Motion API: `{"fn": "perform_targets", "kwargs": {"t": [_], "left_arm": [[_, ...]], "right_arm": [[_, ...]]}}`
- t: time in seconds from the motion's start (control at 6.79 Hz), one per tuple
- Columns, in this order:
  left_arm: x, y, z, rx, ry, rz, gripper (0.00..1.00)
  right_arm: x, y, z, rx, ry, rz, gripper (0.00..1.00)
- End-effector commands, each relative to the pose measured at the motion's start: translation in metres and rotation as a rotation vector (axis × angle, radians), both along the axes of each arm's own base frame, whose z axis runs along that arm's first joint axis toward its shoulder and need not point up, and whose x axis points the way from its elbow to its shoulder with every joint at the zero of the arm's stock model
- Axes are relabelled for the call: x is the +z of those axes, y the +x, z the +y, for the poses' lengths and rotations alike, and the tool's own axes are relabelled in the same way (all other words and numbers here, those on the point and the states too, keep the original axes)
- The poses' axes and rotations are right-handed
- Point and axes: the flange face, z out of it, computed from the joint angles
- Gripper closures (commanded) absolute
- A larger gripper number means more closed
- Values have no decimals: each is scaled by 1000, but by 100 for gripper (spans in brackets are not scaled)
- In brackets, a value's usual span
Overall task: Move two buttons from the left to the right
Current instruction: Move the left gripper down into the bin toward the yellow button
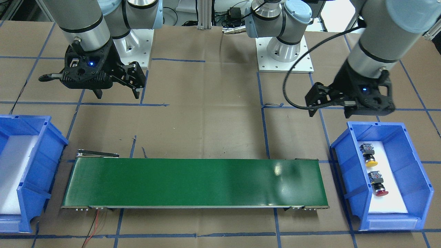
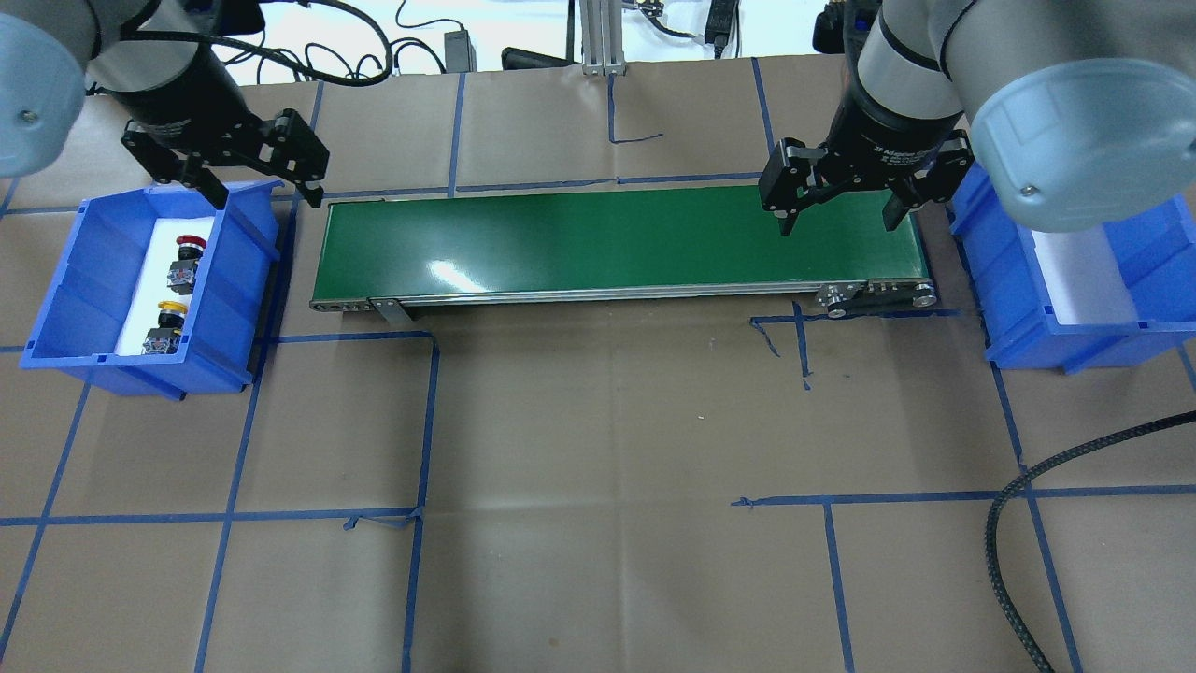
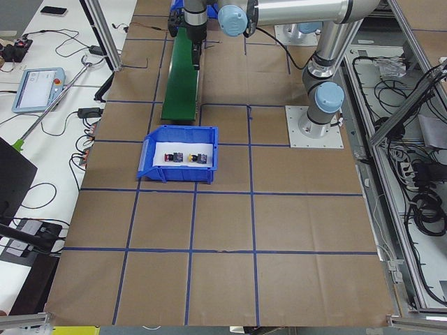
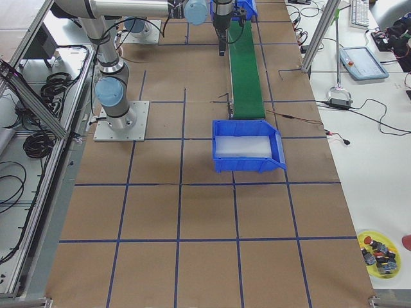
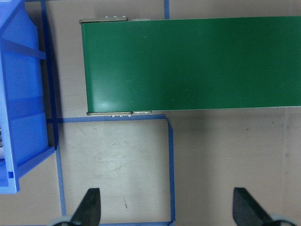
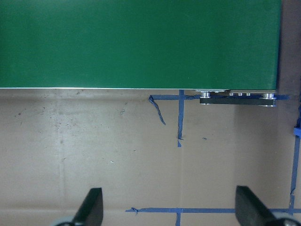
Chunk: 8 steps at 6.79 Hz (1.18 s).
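- Counter: you see a green belt lying across it.
- Left bin: blue, off the belt's left end.
- Left jaws: wide, empty, near this bin.
- Right jaws: wide, empty, near the belt's right end.
- Red button, yellow button: apart, inside the left bin.

Bright, even light; glare on the green belt.

Left tool and right tool hang pointing down, jaws spread wide
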Motion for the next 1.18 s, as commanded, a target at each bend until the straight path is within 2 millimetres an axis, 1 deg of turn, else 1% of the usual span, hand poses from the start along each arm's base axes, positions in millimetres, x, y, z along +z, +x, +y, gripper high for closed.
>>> {"fn": "perform_targets", "kwargs": {"t": [0.0, 0.15, 0.29, 0.44, 0.59, 0.74, 1.03], "left_arm": [[-25, 126, -3, -35, 43, 16, 0], [-33, 172, 1, 8, 43, 19, 0], [-39, 208, 7, 19, 25, 10, 0], [-45, 226, 13, 42, 19, 7, 0], [-59, 231, 15, 43, 7, -1, 0], [-85, 236, 11, 34, -5, -6, 0], [-125, 237, 6, 25, -12, -1, 0]], "right_arm": [[0, 0, 0, 0, 1, 1, 0], [-1, 0, -1, 0, 1, 0, 0], [-1, 0, -1, 0, 2, -2, 0], [-1, 1, -1, 0, 2, -5, 0], [-2, 0, -2, -1, 3, -5, 0], [-2, 0, -3, -1, 2, -7, 0], [2, 0, -2, -1, -12, -7, 0]]}}
